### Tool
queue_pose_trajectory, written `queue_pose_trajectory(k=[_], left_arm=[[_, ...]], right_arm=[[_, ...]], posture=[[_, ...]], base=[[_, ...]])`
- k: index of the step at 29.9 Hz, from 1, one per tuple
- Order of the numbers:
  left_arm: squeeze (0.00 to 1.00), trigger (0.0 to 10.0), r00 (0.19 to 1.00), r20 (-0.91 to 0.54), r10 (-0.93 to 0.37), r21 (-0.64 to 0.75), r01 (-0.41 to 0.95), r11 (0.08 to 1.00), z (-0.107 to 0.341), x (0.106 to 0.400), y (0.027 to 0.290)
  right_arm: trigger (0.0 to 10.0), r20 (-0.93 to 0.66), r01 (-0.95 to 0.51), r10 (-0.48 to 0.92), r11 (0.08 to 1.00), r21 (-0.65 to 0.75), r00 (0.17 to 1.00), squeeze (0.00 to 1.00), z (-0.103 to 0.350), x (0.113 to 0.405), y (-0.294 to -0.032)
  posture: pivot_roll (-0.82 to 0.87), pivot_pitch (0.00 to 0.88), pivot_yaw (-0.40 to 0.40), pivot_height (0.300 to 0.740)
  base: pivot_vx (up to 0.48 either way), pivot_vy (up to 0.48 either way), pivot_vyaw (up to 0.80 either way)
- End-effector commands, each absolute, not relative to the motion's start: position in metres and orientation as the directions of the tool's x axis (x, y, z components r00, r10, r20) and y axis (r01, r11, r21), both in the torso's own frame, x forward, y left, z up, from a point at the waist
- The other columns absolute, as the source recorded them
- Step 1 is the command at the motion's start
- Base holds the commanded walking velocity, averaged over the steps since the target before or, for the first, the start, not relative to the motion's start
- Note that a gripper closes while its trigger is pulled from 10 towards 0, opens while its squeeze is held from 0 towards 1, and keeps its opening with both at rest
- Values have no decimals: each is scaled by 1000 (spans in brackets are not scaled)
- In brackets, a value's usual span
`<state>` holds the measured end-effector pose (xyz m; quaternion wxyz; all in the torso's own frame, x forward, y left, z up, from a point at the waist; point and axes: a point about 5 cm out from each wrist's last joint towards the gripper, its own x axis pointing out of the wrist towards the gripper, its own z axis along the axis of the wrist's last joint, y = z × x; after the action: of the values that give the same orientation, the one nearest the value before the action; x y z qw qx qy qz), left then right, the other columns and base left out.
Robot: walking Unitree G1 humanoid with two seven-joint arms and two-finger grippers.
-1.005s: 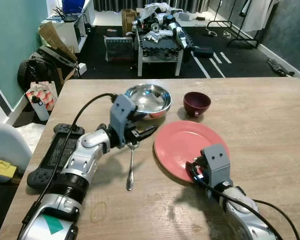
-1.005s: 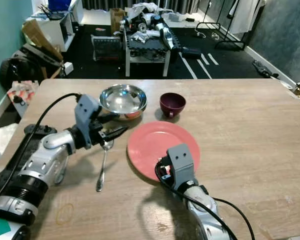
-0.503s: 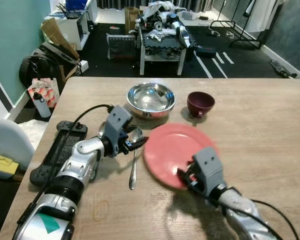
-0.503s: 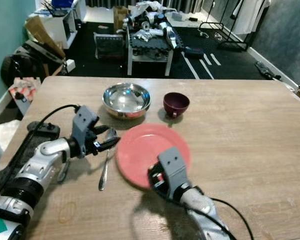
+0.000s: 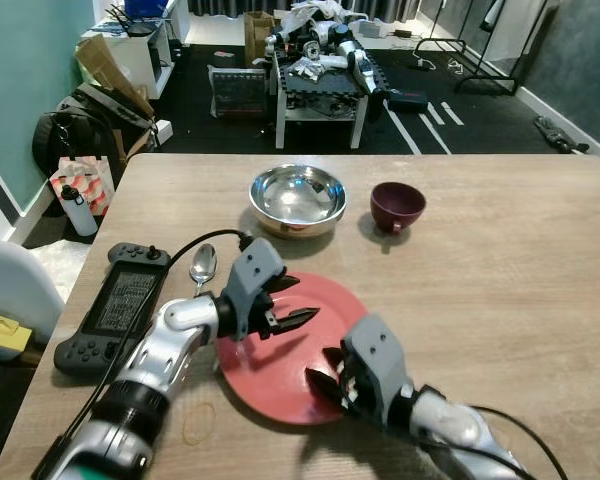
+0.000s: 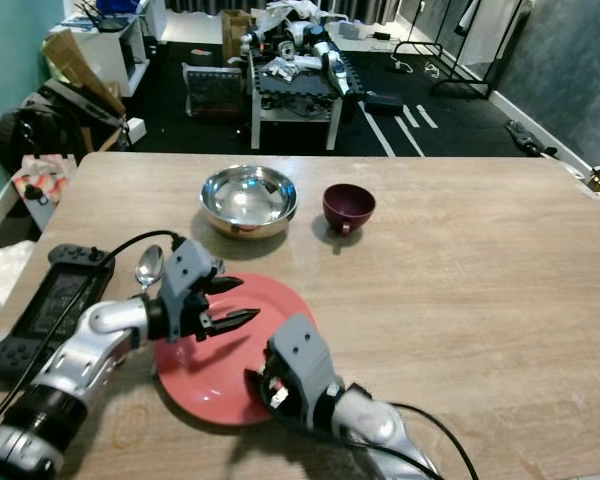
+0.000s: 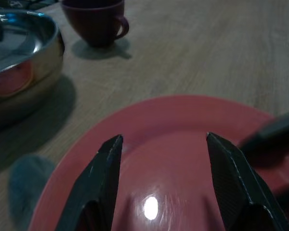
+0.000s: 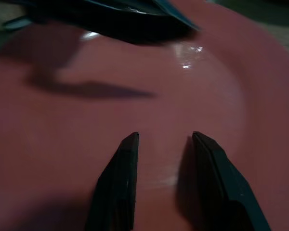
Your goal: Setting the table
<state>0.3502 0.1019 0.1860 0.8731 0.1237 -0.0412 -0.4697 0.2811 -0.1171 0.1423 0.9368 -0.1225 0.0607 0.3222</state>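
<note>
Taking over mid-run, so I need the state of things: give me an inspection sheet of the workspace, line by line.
Surface: wooden table, light grain.
Job's things: red plate near the front edge; steel bowl and maroon cup behind it, apart from each other; spoon lying left of the plate.
Clutter: black handheld controller at the table's left edge; rubber band on the table near the front.
Grippers: left gripper open above the plate; right gripper open over the plate's near part.
Cables: black cable running along the left arm.
Surroundings: low table piled with gear, bags by the left wall, dark floor.
</note>
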Motion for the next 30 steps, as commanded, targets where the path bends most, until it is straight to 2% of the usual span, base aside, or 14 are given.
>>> queue_pose_trajectory(k=[1, 3, 5, 6, 9, 11, 13, 16, 23, 27, 29, 30], left_arm=[[0, 10000, 606, 6, -795, 224, 774, 592, 184, 339, 109], [0, 10000, 622, 21, -783, 228, 759, 609, 183, 333, 110], [0, 10000, 634, 44, -772, 247, 742, 623, 183, 317, 110], [0, 10000, 634, 44, -772, 247, 742, 623, 183, 317, 110], [0, 10000, 644, 46, -764, 252, 732, 633, 181, 300, 113], [0, 10000, 648, 43, -760, 243, 731, 637, 180, 297, 115], [0, 10000, 706, -2, -708, 205, 694, 691, 167, 296, 127], [0, 10000, 734, -14, -679, 197, 668, 718, 165, 289, 130], [0, 10000, 743, -24, -668, 190, 660, 727, 167, 276, 131], [0, 10000, 723, -329, -608, 153, 676, 721, 120, 263, 148], [0, 10000, 718, -347, -604, 141, 676, 723, 115, 262, 150], [0, 10000, 723, -340, -602, 88, 661, 745, 113, 262, 152]], right_arm=[[10000, -154, -496, 475, 854, -156, 866, 0, 146, 293, -136], [10000, -114, -454, 442, 880, -141, 890, 0, 152, 298, -141], [10000, -13, -355, 355, 934, -37, 935, 0, 167, 306, -154], [10000, -13, -355, 355, 934, -37, 935, 0, 167, 306, -154], [10000, 50, -277, 274, 958, 79, 960, 0, 175, 310, -167], [10000, 55, -268, 264, 958, 104, 963, 0, 175, 310, -169], [10000, 54, -261, 256, 953, 153, 965, 0, 174, 312, -170], [10000, 57, -252, 246, 952, 172, 968, 0, 174, 313, -171], [10000, 59, -238, 231, 947, 214, 971, 0, 173, 313, -173], [10000, 70, -273, 264, 927, 257, 962, 0, 173, 313, -167], [10000, 73, -278, 269, 924, 263, 961, 0, 174, 313, -166], [10000, 78, -286, 276, 919, 269, 958, 0, 175, 313, -163]], posture=[[90, 160, 40, 740], [92, 160, 39, 740], [94, 158, 38, 740], [94, 158, 38, 740], [100, 152, 36, 740], [103, 150, 33, 740], [104, 148, 32, 740], [101, 148, 33, 740], [106, 149, 32, 740], [114, 150, 32, 740], [114, 150, 32, 740], [111, 152, 32, 740]], base=[[0, 0, 0], [0, 0, 0], [0, 0, 0], [0, 0, 0], [0, 0, 0], [0, 0, 0], [0, 0, 0], [0, 0, 0], [0, 0, 0], [0, 0, 0], [0, 0, 0], [0, 0, 0]])
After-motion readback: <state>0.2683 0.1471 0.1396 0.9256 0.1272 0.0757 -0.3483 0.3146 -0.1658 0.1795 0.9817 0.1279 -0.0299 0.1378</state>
